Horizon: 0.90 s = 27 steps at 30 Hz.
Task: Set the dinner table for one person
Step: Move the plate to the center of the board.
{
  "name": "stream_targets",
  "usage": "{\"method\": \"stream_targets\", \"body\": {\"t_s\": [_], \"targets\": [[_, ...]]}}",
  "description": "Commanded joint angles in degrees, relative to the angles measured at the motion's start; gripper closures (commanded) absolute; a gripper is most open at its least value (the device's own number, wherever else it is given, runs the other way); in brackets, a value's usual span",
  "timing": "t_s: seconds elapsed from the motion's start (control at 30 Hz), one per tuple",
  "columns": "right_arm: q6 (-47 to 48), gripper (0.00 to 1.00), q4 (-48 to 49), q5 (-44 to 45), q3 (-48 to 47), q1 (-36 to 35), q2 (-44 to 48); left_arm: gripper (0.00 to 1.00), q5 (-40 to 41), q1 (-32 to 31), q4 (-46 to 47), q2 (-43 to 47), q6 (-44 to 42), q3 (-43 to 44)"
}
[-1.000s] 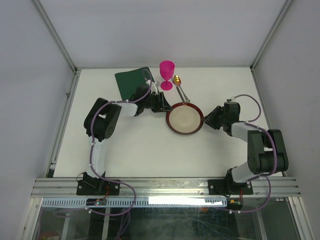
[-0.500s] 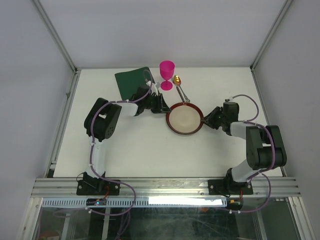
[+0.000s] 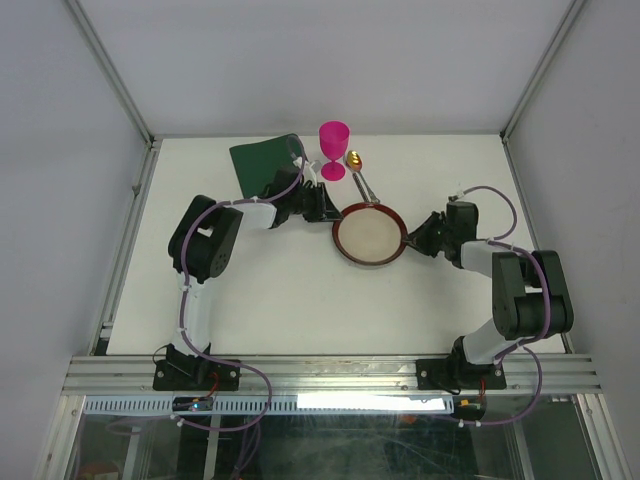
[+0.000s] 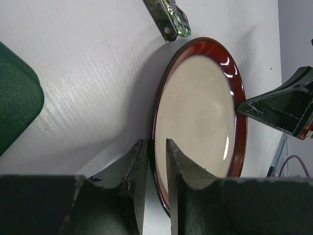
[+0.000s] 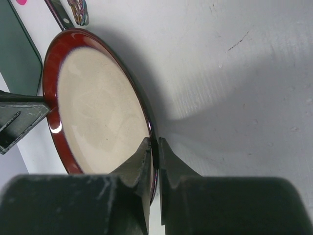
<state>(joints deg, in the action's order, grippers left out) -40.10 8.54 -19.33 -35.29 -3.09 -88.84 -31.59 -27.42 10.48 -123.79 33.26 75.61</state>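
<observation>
A plate (image 3: 368, 237) with a red rim and a cream middle lies on the white dinner table (image 3: 300, 300). My left gripper (image 3: 328, 213) reaches it from the left. In the left wrist view that gripper (image 4: 156, 142) straddles the plate's (image 4: 195, 107) near rim, one finger over it and one under it, shut on it. My right gripper (image 3: 411, 243) comes from the right; its fingers (image 5: 154, 141) pinch the opposite edge of the plate (image 5: 98, 107).
A pink goblet (image 3: 334, 150) stands behind the plate. Cutlery (image 3: 360, 180) with a gold spoon head lies beside it, its handles touching the plate's far rim. A dark green placemat (image 3: 262, 163) lies at the back left. Aluminium rails (image 3: 130, 230) edge the table.
Both grippers have closed onto the plate's rim, the right one sliding in a little. The plate has shifted slightly toward the back.
</observation>
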Motion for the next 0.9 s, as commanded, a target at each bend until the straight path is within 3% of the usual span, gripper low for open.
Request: {"method": "stream_targets", "body": {"t_s": [0.0, 0.53, 0.87], "targets": [[-0.52, 0.94, 0.29, -0.29, -3.95, 0.42, 2.51, 0.79, -2.63, -1.17, 2.1, 0.2, 0.64, 4.18], [-0.52, 0.94, -3.73, -0.29, -7.48, 0.79, 2.81, 0.79, -3.65, -4.3, 4.5, -4.54, 3.58, 9.21], [-0.52, 0.94, -5.18, -0.29, -8.59, 3.5, 1.84, 0.79, -3.92, -6.72, 3.6, -10.64, 5.29, 17.69]]}}
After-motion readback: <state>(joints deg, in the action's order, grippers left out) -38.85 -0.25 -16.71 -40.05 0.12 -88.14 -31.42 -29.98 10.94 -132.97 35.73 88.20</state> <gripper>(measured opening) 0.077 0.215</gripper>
